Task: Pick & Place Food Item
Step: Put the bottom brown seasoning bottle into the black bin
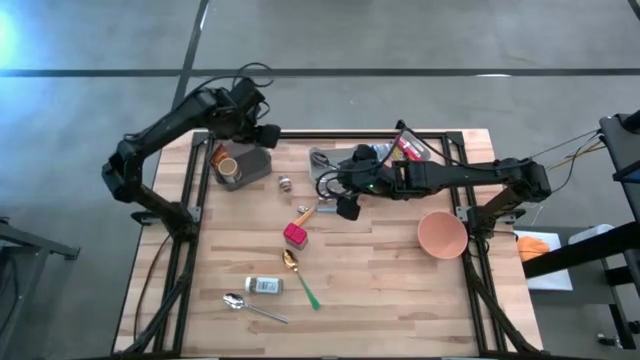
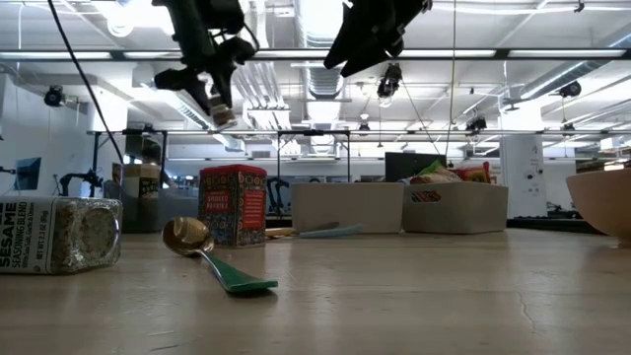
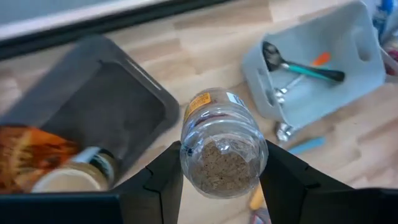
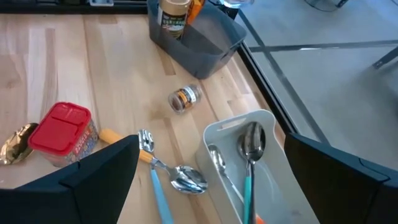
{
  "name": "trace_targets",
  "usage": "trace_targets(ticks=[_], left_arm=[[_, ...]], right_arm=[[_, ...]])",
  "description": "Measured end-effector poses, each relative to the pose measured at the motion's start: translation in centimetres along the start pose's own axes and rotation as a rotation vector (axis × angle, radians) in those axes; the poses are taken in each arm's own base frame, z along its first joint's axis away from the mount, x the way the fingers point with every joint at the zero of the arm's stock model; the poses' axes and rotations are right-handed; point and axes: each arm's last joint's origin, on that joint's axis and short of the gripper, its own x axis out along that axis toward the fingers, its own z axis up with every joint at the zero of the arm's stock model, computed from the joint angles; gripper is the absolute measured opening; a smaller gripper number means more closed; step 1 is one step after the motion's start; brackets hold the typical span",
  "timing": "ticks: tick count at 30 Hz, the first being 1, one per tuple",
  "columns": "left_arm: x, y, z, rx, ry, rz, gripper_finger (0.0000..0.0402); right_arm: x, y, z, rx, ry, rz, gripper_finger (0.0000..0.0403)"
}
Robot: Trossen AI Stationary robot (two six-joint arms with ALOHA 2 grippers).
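Note:
My left gripper [image 1: 266, 135] hangs over the far left of the table, shut on a small clear spice jar [image 3: 222, 149] with brown contents. Below it stands a dark grey bin [image 3: 106, 106] holding a capped jar [image 3: 78, 174] and an orange packet [image 3: 28, 149]. My right gripper [image 4: 211, 186] is open above a light grey utensil bin [image 4: 249, 162] near the table's middle, with nothing between its fingers. Another small jar [image 4: 185, 98] lies on its side on the wood. My left gripper pinches the spice jar between its two fingers, on opposite sides of the jar's clear body [image 3: 189, 155]. The fingers [image 3: 165, 177] point steeply down from above. The jar is lifted clear, beside the dark bin's edge.
A red-lidded tin [image 1: 295, 236], a gold spoon with a green handle [image 1: 297, 275], a sesame jar [image 1: 264, 286] and a silver spoon [image 1: 250, 305] lie toward the near side. A pink bowl [image 1: 441, 235] stands at the right. A snack bin [image 1: 415, 150] sits at the far edge.

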Motion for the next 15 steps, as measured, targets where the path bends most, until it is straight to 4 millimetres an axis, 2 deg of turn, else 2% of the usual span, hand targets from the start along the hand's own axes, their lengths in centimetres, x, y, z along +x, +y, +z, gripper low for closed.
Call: trace_targets(ticks=[8,15], left_arm=[[0.3,2.5,1.3,-0.013,0.001,0.086,0.0163],[3.0,4.0,1.9,0.009,0.142,0.265,0.0163]], right_arm=[[0.0,0.0,0.0,0.0,0.002,0.003,0.0398],[0.0,0.0,0.0,0.026,0.003,0.006,0.0398]])
